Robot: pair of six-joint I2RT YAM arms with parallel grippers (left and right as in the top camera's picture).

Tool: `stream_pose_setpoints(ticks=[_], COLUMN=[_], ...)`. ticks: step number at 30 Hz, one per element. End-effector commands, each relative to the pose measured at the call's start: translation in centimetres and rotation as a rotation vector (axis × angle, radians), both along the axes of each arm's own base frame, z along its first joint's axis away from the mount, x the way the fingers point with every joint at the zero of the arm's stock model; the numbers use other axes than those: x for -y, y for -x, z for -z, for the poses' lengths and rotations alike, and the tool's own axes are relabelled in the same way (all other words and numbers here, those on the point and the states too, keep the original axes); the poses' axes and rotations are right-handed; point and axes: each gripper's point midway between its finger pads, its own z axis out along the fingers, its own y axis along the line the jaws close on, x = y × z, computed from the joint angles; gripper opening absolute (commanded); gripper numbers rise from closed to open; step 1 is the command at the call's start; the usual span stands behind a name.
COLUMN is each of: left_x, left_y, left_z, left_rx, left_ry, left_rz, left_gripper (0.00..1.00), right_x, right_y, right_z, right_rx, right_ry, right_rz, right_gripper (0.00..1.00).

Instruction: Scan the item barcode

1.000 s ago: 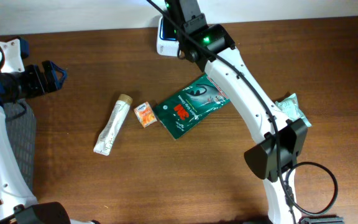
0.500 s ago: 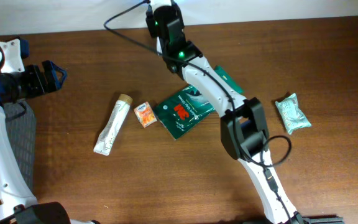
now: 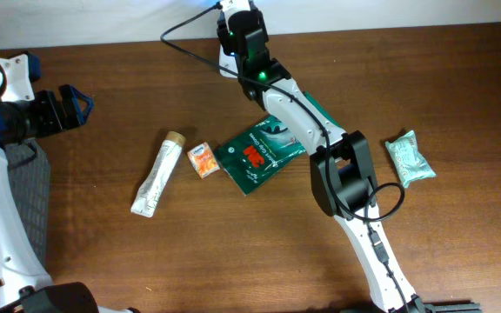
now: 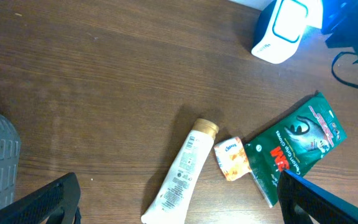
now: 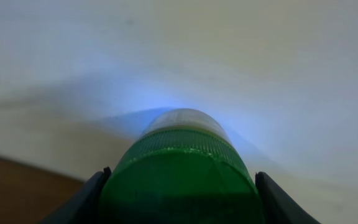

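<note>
Green ribbed plastic between two dark fingers (image 5: 84, 200): right gripper (image 5: 180, 208) roughly half open and clamped on a round green-capped item (image 5: 182, 165), filling the lower part of the wrist view. Long axis seemingly in line with the fingers, pointing away from the wrist. Rest of the body hidden, so no telling where the barcode sits. Just beyond the cap, a blue glow on a pale surface, probably scanner light.

Outward from there, seen from overhead: right arm stretched to the far edge of the wooden table (image 3: 103, 252), wrist directly over the white-and-blue scanner (image 4: 281, 28) and covering most of it. Item therefore already at the scanner, near or above its window, not down among the goods on the wood. Judged as the presenting step: likely calls only for a small turn or tilt until the code faces the light.

Further out, mid-table: dark green pouch (image 3: 263, 152), small orange packet (image 3: 202, 160) just beside its left corner, cream tube (image 3: 157, 174) next along, pale green packet (image 3: 409, 158) off to the right.

Left gripper (image 3: 70, 106) wide open, holding nothing, at the left edge, well apart from scanner and item. Right arm clearly the nearer.
</note>
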Motion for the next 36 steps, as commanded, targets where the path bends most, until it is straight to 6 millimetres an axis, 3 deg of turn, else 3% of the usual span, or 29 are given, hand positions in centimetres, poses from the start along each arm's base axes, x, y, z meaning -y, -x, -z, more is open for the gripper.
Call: stream_pose_setpoints(ticks=[1, 4, 8, 11, 13, 17, 20, 23, 29, 33, 36], left_x=[0.2, 0.2, 0.2, 0.2, 0.2, 0.2, 0.2, 0.2, 0.2, 0.2, 0.2], left_y=[0.1, 0.1, 0.1, 0.1, 0.1, 0.1, 0.1, 0.1, 0.1, 0.1, 0.1], left_z=[-1.2, -1.2, -1.2, -1.2, -1.2, -1.2, -1.2, -1.2, -1.2, -1.2, -1.2], left_rx=[0.029, 0.029, 0.029, 0.029, 0.029, 0.029, 0.029, 0.029, 0.029, 0.029, 0.029], left_ry=[0.004, 0.004, 0.004, 0.004, 0.004, 0.004, 0.004, 0.004, 0.004, 0.004, 0.004], left_rz=[-0.004, -0.004, -0.004, -0.004, -0.004, -0.004, -0.004, -0.004, -0.004, -0.004, -0.004], left_gripper=[0.99, 0.99, 0.99, 0.99, 0.99, 0.99, 0.99, 0.99, 0.99, 0.99, 0.99], right_x=[-1.3, -0.3, 1.7, 2.9, 3.9, 6.8, 11.0, 14.7, 27.5, 37.0, 40.6], right_y=[1.1, 2.1, 3.8, 6.5, 8.6, 12.5, 14.6, 15.4, 16.6, 19.6, 21.9], right_z=[-2.9, -4.3, -8.2, -10.3, -10.5, -7.9, -4.1, -1.9, 0.2, 4.4, 7.4], right_rx=[-0.006, -0.053, -0.087, -0.160, -0.247, -0.462, -0.685, -0.826, -0.968, -1.082, -1.152], right_ry=[-0.017, 0.004, 0.013, 0.041, 0.039, 0.108, 0.022, -0.074, -0.212, -0.299, -0.345], right_rz=[-0.075, -0.069, -0.053, -0.052, -0.039, -0.005, 0.090, 0.128, 0.348, 0.538, 0.618], right_gripper=[0.51, 0.54, 0.54, 0.49, 0.47, 0.44, 0.45, 0.45, 0.49, 0.49, 0.49])
